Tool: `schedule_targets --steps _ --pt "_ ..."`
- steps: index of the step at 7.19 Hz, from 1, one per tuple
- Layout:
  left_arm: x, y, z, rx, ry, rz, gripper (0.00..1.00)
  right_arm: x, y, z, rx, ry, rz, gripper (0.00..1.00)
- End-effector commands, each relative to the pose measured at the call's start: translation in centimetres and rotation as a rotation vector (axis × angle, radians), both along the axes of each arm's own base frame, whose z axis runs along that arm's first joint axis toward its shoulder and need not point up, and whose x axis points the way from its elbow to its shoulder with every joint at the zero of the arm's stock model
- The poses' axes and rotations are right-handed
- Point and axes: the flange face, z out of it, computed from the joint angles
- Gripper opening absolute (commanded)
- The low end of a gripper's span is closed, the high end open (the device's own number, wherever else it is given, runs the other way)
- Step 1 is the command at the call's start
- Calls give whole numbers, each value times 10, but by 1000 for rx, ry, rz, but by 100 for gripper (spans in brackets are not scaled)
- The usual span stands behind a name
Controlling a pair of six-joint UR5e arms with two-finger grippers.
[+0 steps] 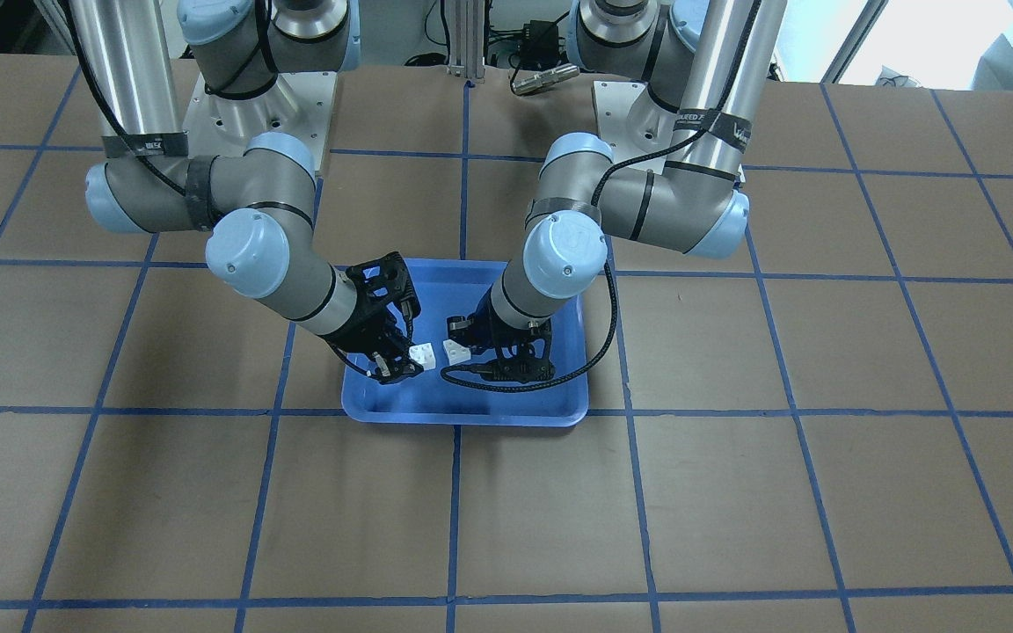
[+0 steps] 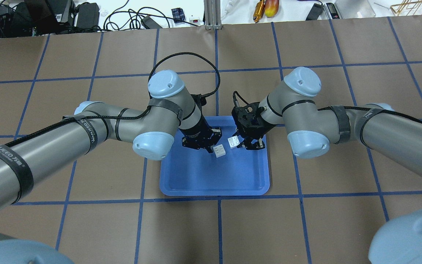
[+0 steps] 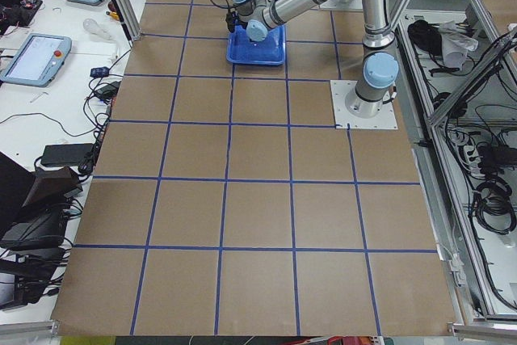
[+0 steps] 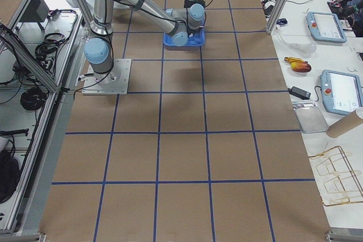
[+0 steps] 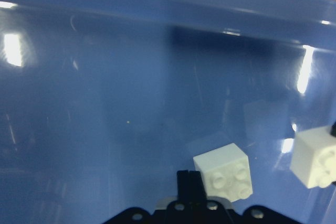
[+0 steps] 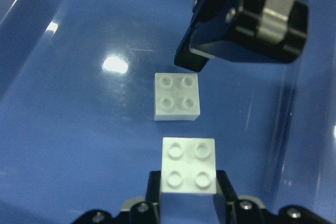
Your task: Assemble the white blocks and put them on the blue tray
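Blue tray (image 2: pixel 214 183) on desk (image 2: pixel 306 220). Both arms reach into tray.

Right pincer (image 6: pixel 189 181) pinches held white block (image 6: pixel 188 163) by its sides, studs up, over tray floor.

Loose white block (image 6: pixel 177 96) sits in tray, studs up, near held one, not joined.

Left pincer (image 5: pixel 188 179) squeezed together, nothing in it, tip just beside loose white block.

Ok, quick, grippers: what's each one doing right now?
Left gripper: looks shut and empty; a white block sits just beside its tip.
Right gripper: shut on the other white block.
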Motion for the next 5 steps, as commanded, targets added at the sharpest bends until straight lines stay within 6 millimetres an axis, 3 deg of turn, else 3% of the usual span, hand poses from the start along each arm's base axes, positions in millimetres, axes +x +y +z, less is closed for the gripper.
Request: schedule_targets --steps 1,5 --pt "0 -1 1 -2 1 0 0 9 4 -1 8 6 1 0" --pt "0 0 1 -1 1 0 0 13 8 -3 6 4 12 0"
